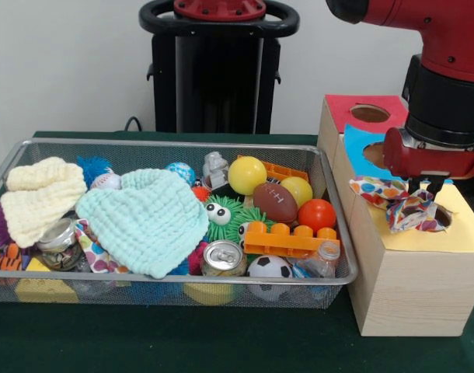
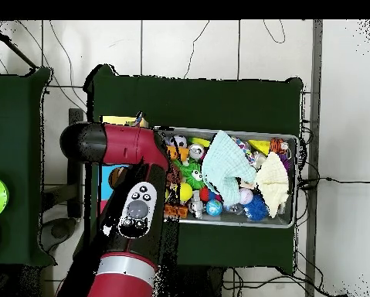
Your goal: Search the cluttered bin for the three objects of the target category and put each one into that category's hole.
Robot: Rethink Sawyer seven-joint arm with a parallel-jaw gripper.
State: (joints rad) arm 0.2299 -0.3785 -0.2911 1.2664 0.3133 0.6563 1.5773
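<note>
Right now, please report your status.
Pincer over yellow-panel hole of wooden box. Colourful dotted cloth half in. Mint and cream cloths remain in wire bin.

Mint cloth, cream cloth, confetti-print cloth, yellow-topped box.

Sawyer arm: glossy red shell segments joined by a black cylindrical wrist section, ending in a red rounded collar with a pale grey band above it. Gripper: 2 short dark prongs below the collar. Overhead, the arm shows a black joint cap and a grey-white panel bearing 3 dark round buttons.
</note>
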